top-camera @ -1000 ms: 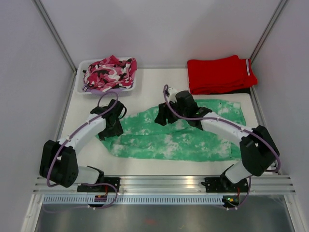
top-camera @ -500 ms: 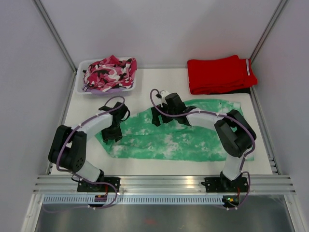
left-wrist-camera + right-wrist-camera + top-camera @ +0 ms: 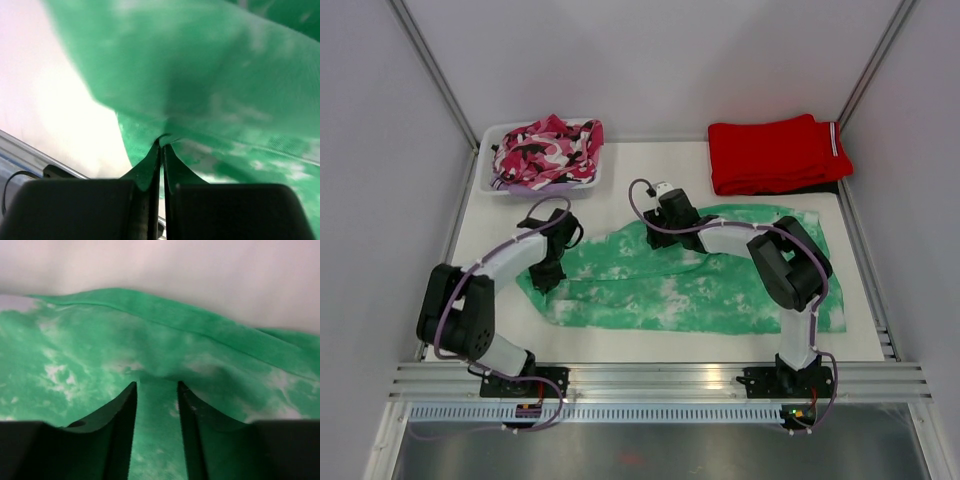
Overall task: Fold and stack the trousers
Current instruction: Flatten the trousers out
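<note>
The mint green tie-dye trousers (image 3: pixel 670 290) lie spread across the middle of the white table. My left gripper (image 3: pixel 548 275) is at their left edge. In the left wrist view this gripper (image 3: pixel 162 142) is shut, with a fold of the trousers (image 3: pixel 200 65) pinched at its tips. My right gripper (image 3: pixel 660 235) rests on the trousers' far edge near the middle. The right wrist view shows this gripper (image 3: pixel 156 384) pressed down on the trousers (image 3: pixel 100 340). Its fingers stand apart with a ridge of fabric between them.
Folded red trousers (image 3: pixel 775 152) lie at the back right corner. A white basket (image 3: pixel 490 178) at the back left holds a pink, black and white camouflage garment (image 3: pixel 548 150). Grey walls close in the table on three sides.
My left gripper has shut on the trousers' left edge. My right gripper has moved down onto the far edge, and its jaws have narrowed over the fabric.
</note>
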You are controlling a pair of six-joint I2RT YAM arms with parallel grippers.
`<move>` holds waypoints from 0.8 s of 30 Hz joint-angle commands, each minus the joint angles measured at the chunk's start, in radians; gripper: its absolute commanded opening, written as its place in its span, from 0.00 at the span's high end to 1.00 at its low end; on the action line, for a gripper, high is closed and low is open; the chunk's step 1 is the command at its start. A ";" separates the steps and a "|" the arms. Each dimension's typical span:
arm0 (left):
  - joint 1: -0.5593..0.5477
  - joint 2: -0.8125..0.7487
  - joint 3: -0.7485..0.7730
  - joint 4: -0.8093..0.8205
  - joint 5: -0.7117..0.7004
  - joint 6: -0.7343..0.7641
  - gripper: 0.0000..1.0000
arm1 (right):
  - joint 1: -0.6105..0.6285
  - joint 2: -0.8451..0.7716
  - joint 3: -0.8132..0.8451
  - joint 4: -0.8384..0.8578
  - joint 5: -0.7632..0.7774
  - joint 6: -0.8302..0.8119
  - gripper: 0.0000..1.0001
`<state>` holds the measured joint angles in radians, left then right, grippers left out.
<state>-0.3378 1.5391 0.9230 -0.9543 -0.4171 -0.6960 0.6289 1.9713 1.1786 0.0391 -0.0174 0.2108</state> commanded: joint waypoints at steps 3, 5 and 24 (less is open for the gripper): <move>0.086 -0.371 0.068 -0.075 -0.087 -0.167 0.98 | -0.040 0.012 -0.004 0.035 0.020 0.048 0.78; 0.150 -0.472 0.065 -0.083 -0.094 -0.209 0.98 | -0.050 0.017 -0.002 0.031 0.023 0.059 0.90; 0.217 -0.952 -0.202 -0.131 -0.054 -0.523 0.00 | -0.095 -0.098 -0.062 0.010 -0.010 0.102 0.98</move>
<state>-0.1246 0.5983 0.7261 -1.2877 -0.4896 -1.4117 0.5388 1.9366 1.1278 0.0483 -0.0036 0.3035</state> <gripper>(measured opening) 0.990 0.007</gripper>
